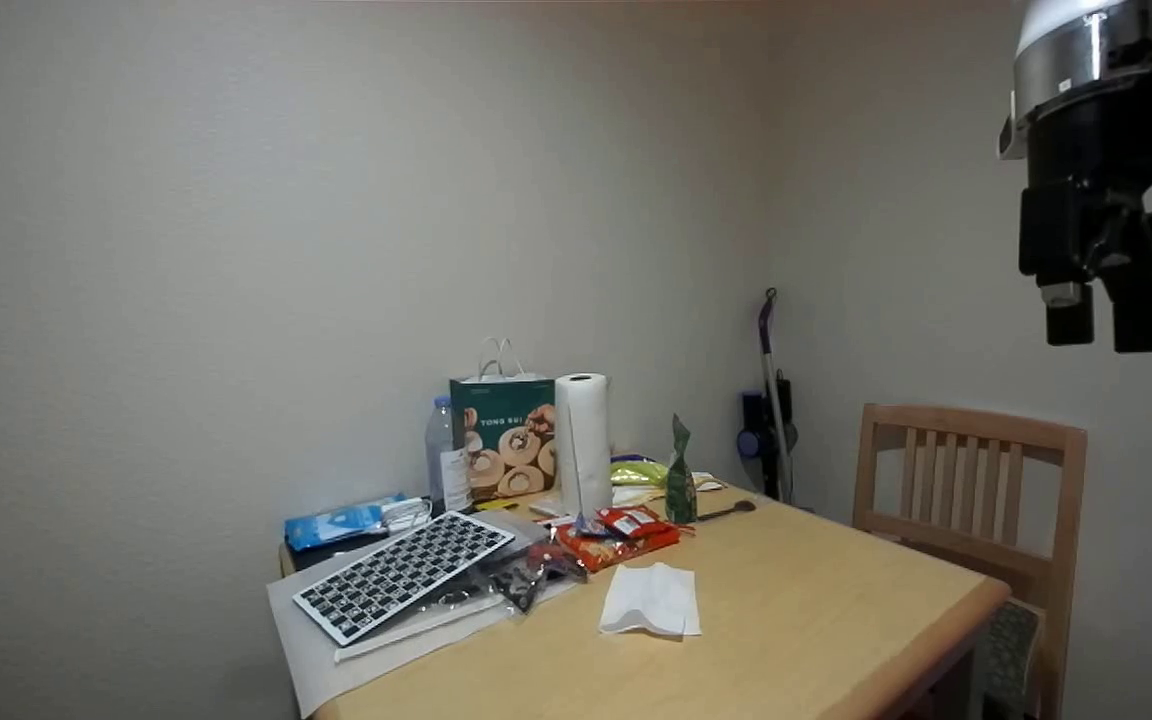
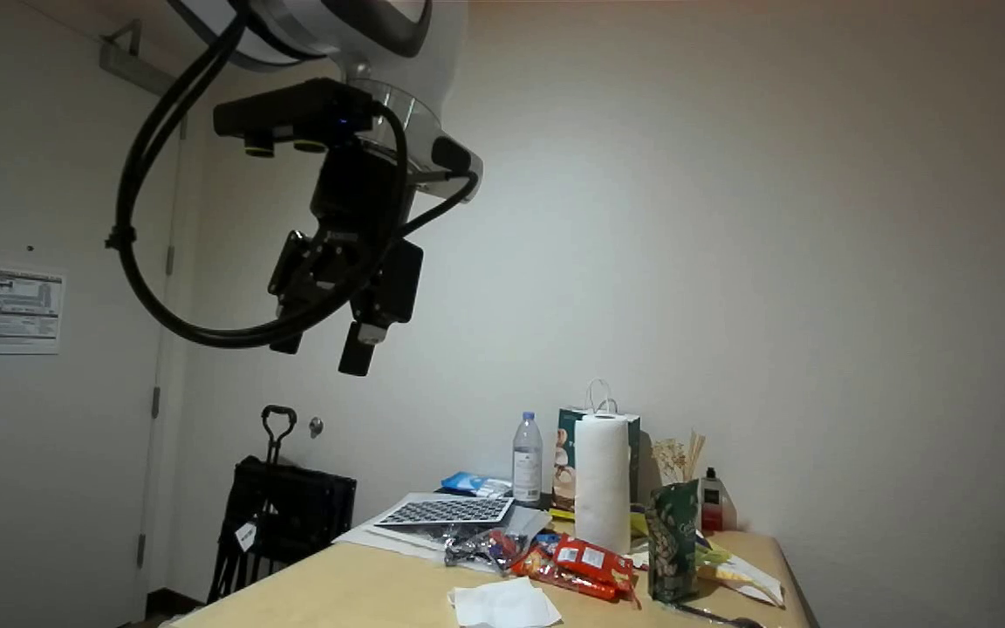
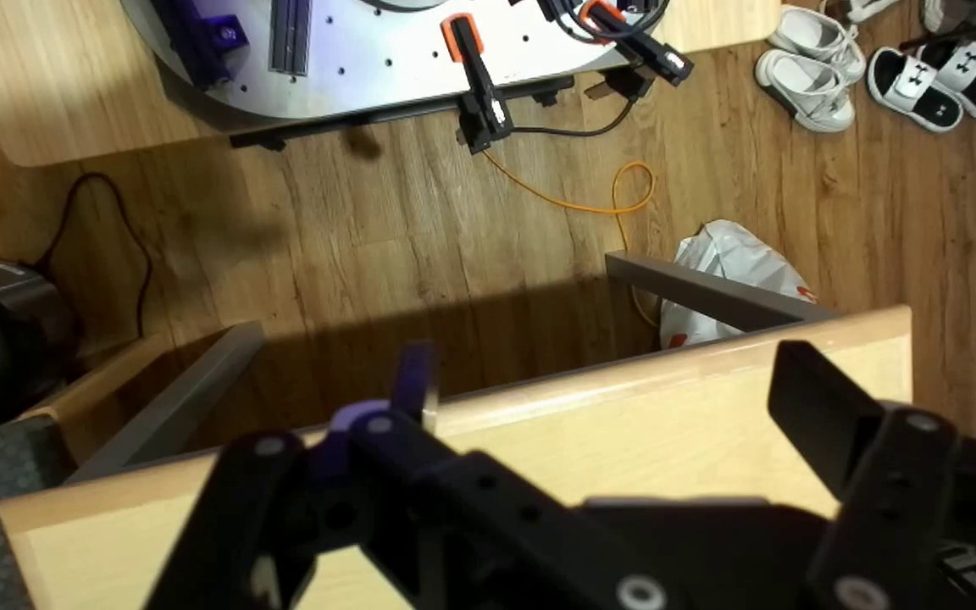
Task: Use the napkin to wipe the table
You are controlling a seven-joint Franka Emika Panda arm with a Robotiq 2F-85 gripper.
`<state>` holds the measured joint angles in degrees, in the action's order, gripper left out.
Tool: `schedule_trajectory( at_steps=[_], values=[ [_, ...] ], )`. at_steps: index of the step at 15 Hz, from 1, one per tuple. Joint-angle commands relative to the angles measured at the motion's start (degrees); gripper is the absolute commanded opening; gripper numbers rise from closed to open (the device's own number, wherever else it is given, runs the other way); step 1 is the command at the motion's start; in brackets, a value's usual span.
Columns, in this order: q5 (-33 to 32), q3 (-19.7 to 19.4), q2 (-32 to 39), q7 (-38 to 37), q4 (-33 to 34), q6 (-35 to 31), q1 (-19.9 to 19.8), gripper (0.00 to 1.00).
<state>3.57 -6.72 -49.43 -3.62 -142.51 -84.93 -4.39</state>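
A white napkin (image 1: pixel 650 598) lies slightly creased on the light wood table (image 1: pixel 796 600). The napkin also shows near the bottom edge of an exterior view (image 2: pixel 505 604); it is out of view in the wrist view. My gripper (image 1: pixel 1103 328) hangs high above the table's level, well away from the napkin. It also shows in an exterior view (image 2: pixel 321 351). In the wrist view the fingers (image 3: pixel 611 390) are wide apart with nothing between them, above the table's edge (image 3: pixel 623 390). The gripper is open and empty.
Red snack packets (image 1: pixel 626 535), a green pouch (image 1: pixel 680 485), a paper towel roll (image 1: pixel 584 440), a bottle (image 2: pixel 527 458) and a keyboard-like panel (image 1: pixel 404 575) crowd the table's back and side. A dark spoon (image 1: pixel 731 510) lies behind. A wooden chair (image 1: pixel 966 490) stands beside the table.
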Motion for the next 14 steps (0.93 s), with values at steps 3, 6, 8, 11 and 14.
schedule_trajectory(
  at_steps=[3, 6, 8, 11, 14],
  values=[
    [0.7, 2.3, 12.9, 0.4, 7.8, -2.7, 1.0, 1.00],
    [0.2, 5.2, 23.0, -1.4, 15.2, -2.8, 2.3, 1.00],
    [0.1, 4.8, 18.9, 0.0, 12.1, -3.4, 1.8, 1.00],
    [0.0, 6.0, 26.4, -0.3, 17.3, -3.3, 2.5, 1.00],
    [0.0, 5.8, 27.3, -0.3, 18.1, -3.1, 2.5, 1.00]
  ],
)
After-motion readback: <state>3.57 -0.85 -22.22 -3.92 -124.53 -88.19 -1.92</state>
